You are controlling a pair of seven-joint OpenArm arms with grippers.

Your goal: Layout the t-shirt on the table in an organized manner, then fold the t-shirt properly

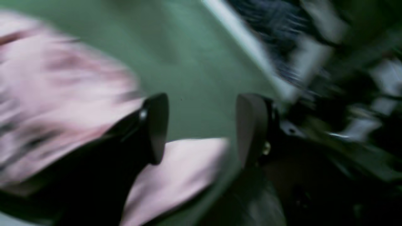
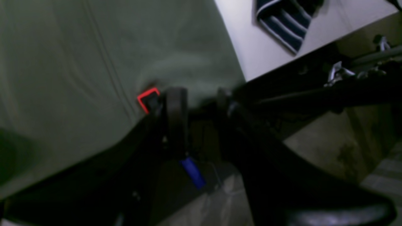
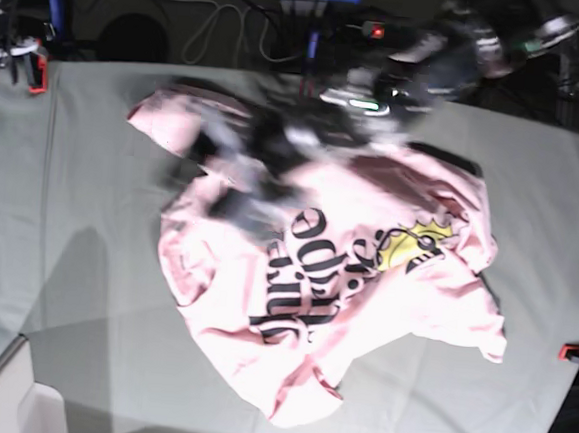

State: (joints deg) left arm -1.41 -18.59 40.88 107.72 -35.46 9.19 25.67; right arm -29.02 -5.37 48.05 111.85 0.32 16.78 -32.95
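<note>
One t-shirt (image 1: 56,94) beside left gripper (image 1: 201,128), jaws apart, nothing between.

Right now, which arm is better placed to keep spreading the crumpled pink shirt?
Left. Its pincer hangs open directly over the pale pink cotton t-shirt, mid-table. The right pincer sits off by a red clamp at the edge of the grey-green cloth-covered table, with no shirt in its view.

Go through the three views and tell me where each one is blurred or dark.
Left wrist view: the t-shirt and the background smear with motion, while the fingers stay sharp. Right wrist view: dim and soft, though the red clamp stands out. Base view: evenly lit, lettering readable, but the left arm is a moving streak.
</note>
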